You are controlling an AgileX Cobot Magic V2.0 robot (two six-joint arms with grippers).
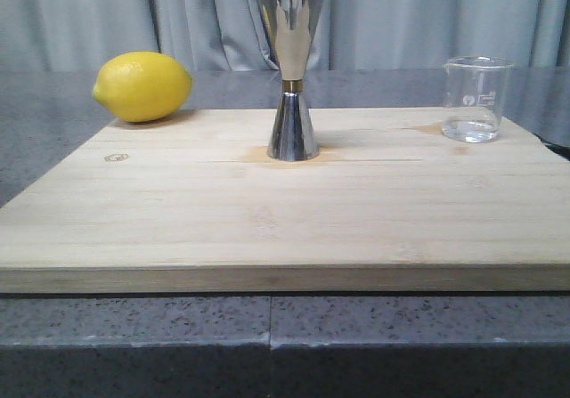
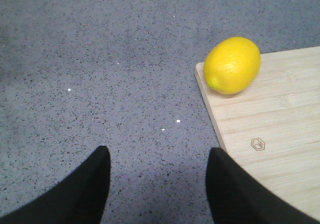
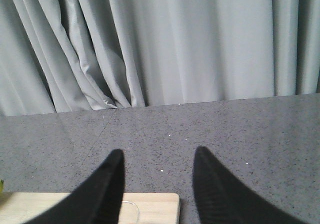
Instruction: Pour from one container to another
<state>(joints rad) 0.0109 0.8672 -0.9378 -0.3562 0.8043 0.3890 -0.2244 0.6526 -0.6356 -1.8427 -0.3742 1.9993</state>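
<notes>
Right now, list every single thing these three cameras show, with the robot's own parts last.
tall shiny steel hourglass jigger: one, silver with a gold waist band, upright at the board's middle rear.
small clear glass beaker: one, transparent, a little clear liquid inside, board's rear right corner.
yellow lemon: one, board's rear left corner.
pale wooden cutting board: one, on the counter.
speckled grey counter: one, under everything.
grey curtain: behind the counter.
left gripper: black, open, above the counter beside the board.
right gripper: black, open, near the beaker.

Mirror-polished steel jigger [image 1: 292, 77], clear glass beaker [image 1: 476, 98], matt pale wooden board [image 1: 267, 211], speckled stone countertop [image 2: 100, 58].
</notes>
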